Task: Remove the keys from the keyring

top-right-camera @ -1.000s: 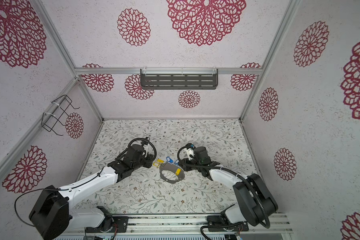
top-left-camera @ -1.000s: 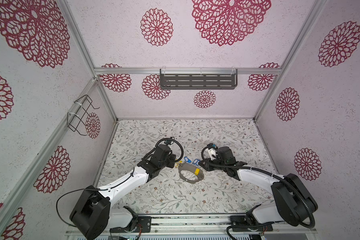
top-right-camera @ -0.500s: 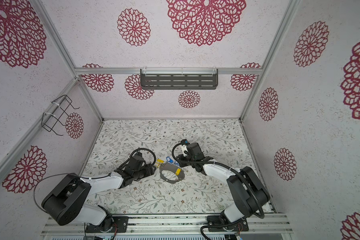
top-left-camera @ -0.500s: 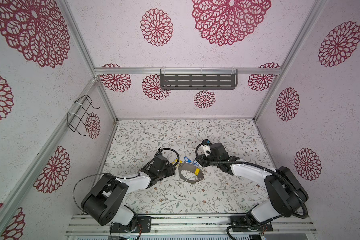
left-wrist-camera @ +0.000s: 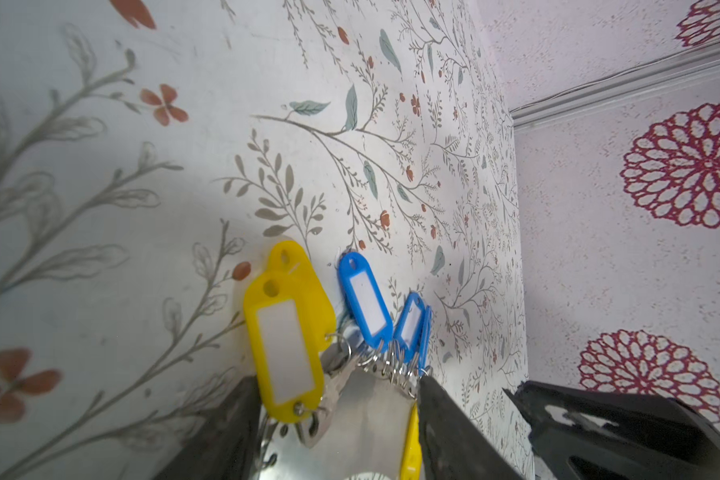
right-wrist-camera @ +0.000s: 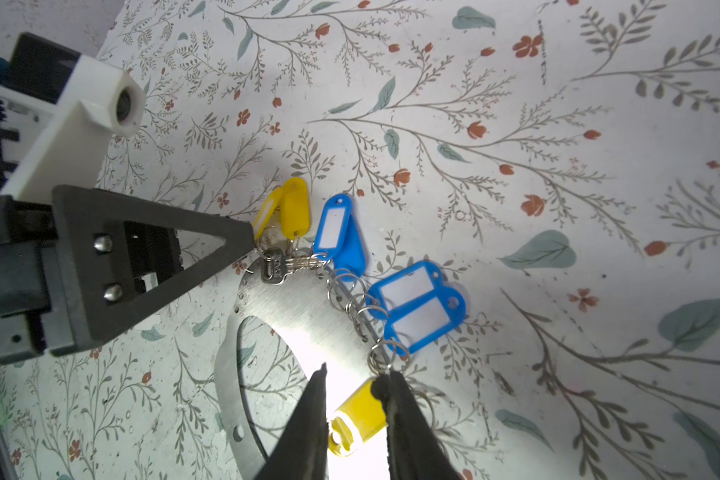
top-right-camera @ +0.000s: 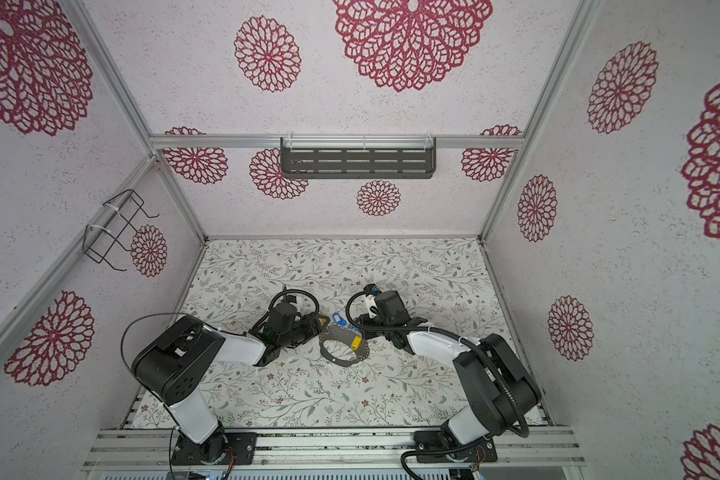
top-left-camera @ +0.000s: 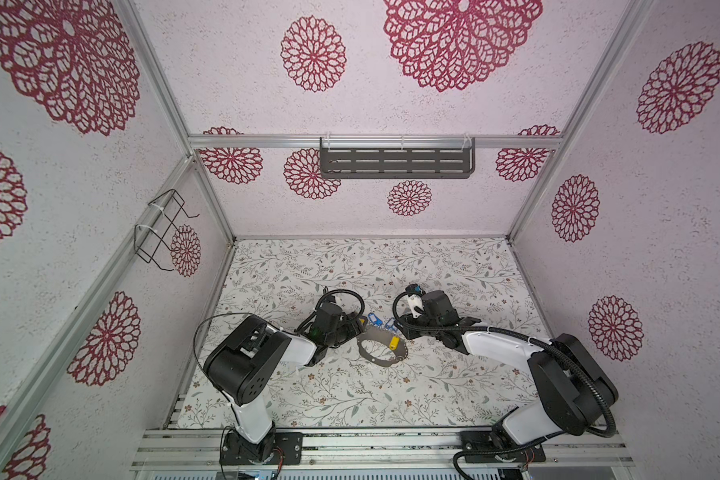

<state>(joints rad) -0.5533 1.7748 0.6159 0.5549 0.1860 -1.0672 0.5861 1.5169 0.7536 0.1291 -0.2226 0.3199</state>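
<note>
The left pincer [left-wrist-camera: 336, 380] is now spread wider at the keyring [right-wrist-camera: 292, 307], a yellow key [right-wrist-camera: 358, 411] tag lies between the fingers of the part-open right pincer [right-wrist-camera: 357, 372], and nothing is judged freed yet.

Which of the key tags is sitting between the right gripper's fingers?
The lone yellow tag lying on the keyring, between the fingers of the right gripper. The other two yellow tags and the blue tags fan out beyond its rim.
</note>
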